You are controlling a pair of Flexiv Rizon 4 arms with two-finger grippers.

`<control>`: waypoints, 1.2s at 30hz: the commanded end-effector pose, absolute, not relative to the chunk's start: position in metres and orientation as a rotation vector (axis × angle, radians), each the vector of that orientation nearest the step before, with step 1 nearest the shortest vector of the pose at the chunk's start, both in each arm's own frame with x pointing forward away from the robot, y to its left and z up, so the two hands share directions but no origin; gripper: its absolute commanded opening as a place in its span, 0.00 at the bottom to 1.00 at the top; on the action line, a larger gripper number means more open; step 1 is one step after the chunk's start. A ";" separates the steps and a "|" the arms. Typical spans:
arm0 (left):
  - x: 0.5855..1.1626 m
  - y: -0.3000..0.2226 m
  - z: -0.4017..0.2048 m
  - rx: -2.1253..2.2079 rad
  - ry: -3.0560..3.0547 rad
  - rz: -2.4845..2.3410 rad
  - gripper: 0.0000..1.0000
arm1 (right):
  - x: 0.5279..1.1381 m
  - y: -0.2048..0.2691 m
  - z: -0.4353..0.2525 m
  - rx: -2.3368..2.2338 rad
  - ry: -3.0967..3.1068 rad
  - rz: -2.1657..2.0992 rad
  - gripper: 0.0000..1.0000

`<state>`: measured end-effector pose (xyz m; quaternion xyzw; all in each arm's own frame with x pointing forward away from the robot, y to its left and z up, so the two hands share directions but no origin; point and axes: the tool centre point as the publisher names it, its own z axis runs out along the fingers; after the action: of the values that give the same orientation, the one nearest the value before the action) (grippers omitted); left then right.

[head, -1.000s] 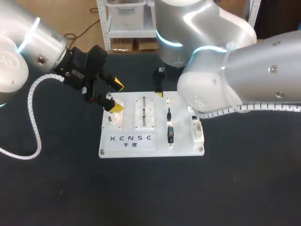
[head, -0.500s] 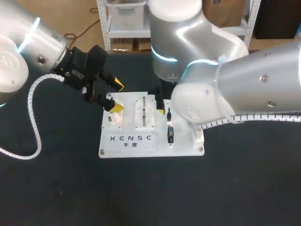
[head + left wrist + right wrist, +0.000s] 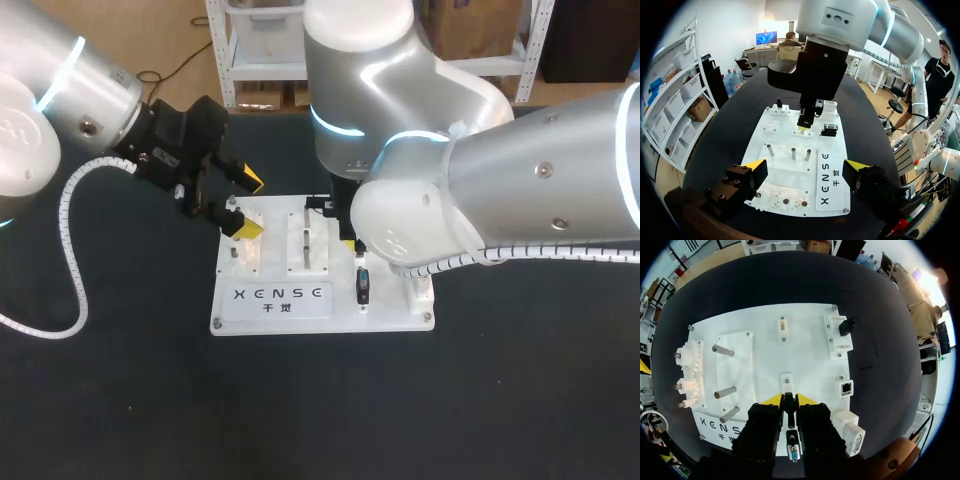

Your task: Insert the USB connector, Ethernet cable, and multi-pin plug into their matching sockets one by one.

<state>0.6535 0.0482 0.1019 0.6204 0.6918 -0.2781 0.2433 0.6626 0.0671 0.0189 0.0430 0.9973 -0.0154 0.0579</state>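
A white board (image 3: 270, 310) lies mid-table. On its right part stands a slim black plug (image 3: 788, 402), and my right gripper (image 3: 788, 400) is shut on it, one yellow tip on each side. From the head view this gripper (image 3: 352, 243) is mostly hidden under the right arm. Just in front of the fingers lies a black multi-pin plug (image 3: 792, 452) with a blue face, also visible from above (image 3: 363, 286). An Ethernet socket (image 3: 845, 387) and a white multi-pin socket block (image 3: 856, 440) sit at the board's edge beside the gripper. My left gripper (image 3: 248, 205) hangs open over the board's far left corner, holding nothing.
Metal pegs (image 3: 722, 350) stand on a raised plate in the board's middle, with a toothed white fixture (image 3: 687, 372) beyond them. A small black part (image 3: 846, 326) sits in a holder at the far edge. Dark table surface surrounds the board.
My right arm swung in over the board and came down. Its fingers closed from wide open onto the slim black plug. The left arm stayed where it was.
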 end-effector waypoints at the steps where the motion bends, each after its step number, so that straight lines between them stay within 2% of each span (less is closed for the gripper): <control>1: 0.654 0.048 0.102 1.698 1.893 -0.760 1.00 | 0.658 0.056 0.029 0.139 3.000 -0.018 0.00; 10: 0.654 0.048 0.102 1.698 1.893 -0.760 1.00 | 0.659 0.028 0.051 0.168 2.951 -0.003 0.00; 21: 0.654 0.048 0.102 1.698 1.893 -0.760 1.00 | 0.655 -0.006 0.042 0.227 2.947 -0.071 0.00; 36: 0.654 0.048 0.102 1.698 1.893 -0.760 1.00 | 0.663 -0.014 0.027 0.237 2.959 -0.074 0.00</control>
<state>0.6535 0.0483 0.1019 0.6204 0.6918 -0.2781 0.2432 0.6611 -0.0143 0.0311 0.0790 0.9928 -0.0249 0.0863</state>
